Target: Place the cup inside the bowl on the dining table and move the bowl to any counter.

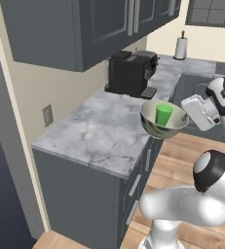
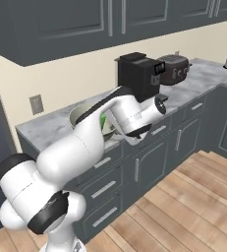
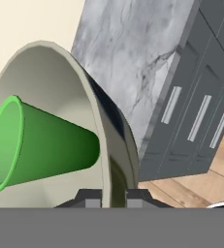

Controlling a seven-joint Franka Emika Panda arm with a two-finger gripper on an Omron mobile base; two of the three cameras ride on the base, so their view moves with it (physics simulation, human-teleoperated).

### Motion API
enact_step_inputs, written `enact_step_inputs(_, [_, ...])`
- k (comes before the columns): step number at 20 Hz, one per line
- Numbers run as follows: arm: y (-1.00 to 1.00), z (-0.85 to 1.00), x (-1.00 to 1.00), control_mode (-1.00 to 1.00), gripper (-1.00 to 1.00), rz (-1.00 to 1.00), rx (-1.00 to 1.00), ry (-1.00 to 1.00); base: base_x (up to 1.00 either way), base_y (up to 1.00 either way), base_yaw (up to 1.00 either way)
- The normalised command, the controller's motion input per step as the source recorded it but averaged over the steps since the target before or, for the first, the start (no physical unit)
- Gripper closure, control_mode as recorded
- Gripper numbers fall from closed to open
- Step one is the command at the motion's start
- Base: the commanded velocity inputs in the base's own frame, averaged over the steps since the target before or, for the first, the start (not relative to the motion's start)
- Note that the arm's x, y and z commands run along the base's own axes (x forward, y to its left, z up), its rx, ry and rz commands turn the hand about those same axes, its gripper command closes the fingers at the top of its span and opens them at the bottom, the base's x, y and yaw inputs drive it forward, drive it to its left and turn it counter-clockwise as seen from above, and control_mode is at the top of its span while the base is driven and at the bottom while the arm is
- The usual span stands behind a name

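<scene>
- The bowl hangs in the air at the front edge of the wall tabletop, near the coffee machine, carried by the tool, which pinches its rim: in the hand view one dark fingertip sits on each side of the thin wall.
- The cup stands upright inside the bowl, on the pale inner floor; it touches nothing but the bowl.
- The bowl looks like stiff, thin metal, smooth and likely slippery. A rim pinch on one side leaves the rest of the bowl hanging off that hold, so I judge it prone to pivoting if jolted.
- The cup appears light and loose, tapered with a narrow base; any tilt of the bowl could tip or slide it. Keeping the bowl level matters more than speed.
- A hold on the rim is the only sensible one here, since the bowl is too wide to span.
- The tabletop is flat marbled stone, bare between the coffee machine and its near corner, which seems ample landing space.
- Dark cupboards hang above it, limiting headroom; a wall socket sits low on the beige wall.
- Further along stand a toaster and a paper roll; the floor is wood planks.
</scene>
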Motion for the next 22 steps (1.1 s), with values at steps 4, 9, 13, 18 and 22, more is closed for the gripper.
enact_step_inputs(4, [0.00, 0.00, 0.00, -1.00, 1.00, 0.00, 0.00, 0.00, 0.00, 0.00, 0.00])
enact_step_inputs(9, [0.10, -0.21, 0.00, -1.00, 1.00, 0.00, 0.00, 0.00, 0.00, 0.00, 0.00])
enact_step_inputs(13, [0.32, -0.14, 0.00, -1.00, 1.00, 0.00, 0.00, 0.00, 0.00, 0.00, 0.00])
enact_step_inputs(18, [0.48, 0.00, 0.00, -1.00, 1.00, 0.01, -0.01, 0.00, 0.00, 0.00, 0.00])
enact_step_inputs(22, [0.28, -0.09, 0.00, -1.00, 1.00, 0.03, 0.00, -0.01, 0.00, 0.00, 0.00])
